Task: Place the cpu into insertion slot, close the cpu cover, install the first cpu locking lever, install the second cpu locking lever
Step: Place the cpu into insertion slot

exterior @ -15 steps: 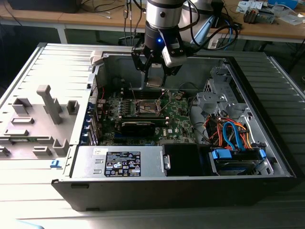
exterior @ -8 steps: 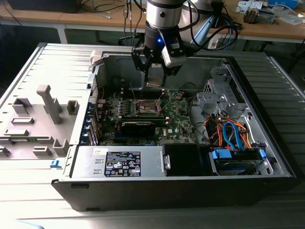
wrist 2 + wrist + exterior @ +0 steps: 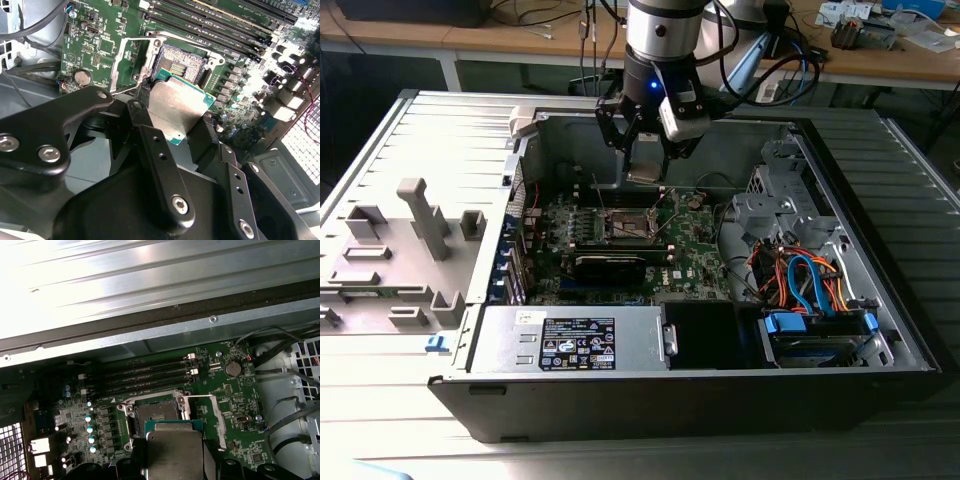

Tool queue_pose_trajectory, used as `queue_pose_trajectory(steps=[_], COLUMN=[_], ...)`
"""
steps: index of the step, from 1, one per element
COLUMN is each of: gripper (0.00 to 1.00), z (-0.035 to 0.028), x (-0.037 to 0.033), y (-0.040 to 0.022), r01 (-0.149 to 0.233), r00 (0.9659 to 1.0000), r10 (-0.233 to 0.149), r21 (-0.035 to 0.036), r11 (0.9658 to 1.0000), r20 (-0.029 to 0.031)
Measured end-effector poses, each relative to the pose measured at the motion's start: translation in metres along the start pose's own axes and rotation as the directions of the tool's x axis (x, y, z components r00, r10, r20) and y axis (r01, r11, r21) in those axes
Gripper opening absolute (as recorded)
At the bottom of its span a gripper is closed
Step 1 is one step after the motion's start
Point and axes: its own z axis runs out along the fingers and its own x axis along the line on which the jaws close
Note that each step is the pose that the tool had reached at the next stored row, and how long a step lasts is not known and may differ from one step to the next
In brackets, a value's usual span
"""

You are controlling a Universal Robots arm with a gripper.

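My gripper (image 3: 645, 165) hangs inside the open computer case, shut on the cpu (image 3: 646, 173), a thin silvery square chip held flat between the two black fingers (image 3: 142, 117). In both wrist views the cpu (image 3: 177, 107) (image 3: 174, 450) hovers a little above and just beside the insertion slot (image 3: 182, 62) (image 3: 154, 416), a dark square socket on the green board. The socket (image 3: 628, 222) lies uncovered. The cpu cover (image 3: 129, 60) (image 3: 202, 415), a thin silver frame, stands swung open at one side of the socket.
A bank of long black memory slots (image 3: 610, 265) lies in front of the socket. Memory slots (image 3: 150, 372) run behind it, and a coin battery (image 3: 232, 369) sits nearby. Cables (image 3: 800, 280) and drive bays fill the exterior view's right. A grey fixture (image 3: 420, 215) stands outside the case.
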Motion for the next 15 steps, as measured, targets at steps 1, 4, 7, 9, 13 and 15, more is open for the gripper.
queue_pose_trajectory(steps=[1, 4, 7, 9, 13, 15], gripper=[0.55, 0.55, 0.55, 0.55, 0.55, 0.55], z=[0.0, 0.0, 0.0001, 0.0001, 0.0001, 0.0001], x=[0.0, 0.0, 0.0, 0.0, 0.0, 0.0], y=[0.0, 0.0, 0.0, 0.0, 0.0, 0.0], r01=[-0.001, -0.003, -0.006, -0.008, -0.012, -0.014], r00=[1.0, 1.0, 1.0, 1.0, 0.9999, 0.9999], r10=[0.001, 0.003, 0.006, 0.008, 0.012, 0.014], r21=[0.0, -0.0001, -0.0001, -0.0001, -0.0003, -0.0002], r11=[1.0, 1.0, 1.0, 1.0, 0.9999, 0.9999], r20=[0.0, 0.0002, 0.0003, 0.0003, 0.0006, 0.0006])
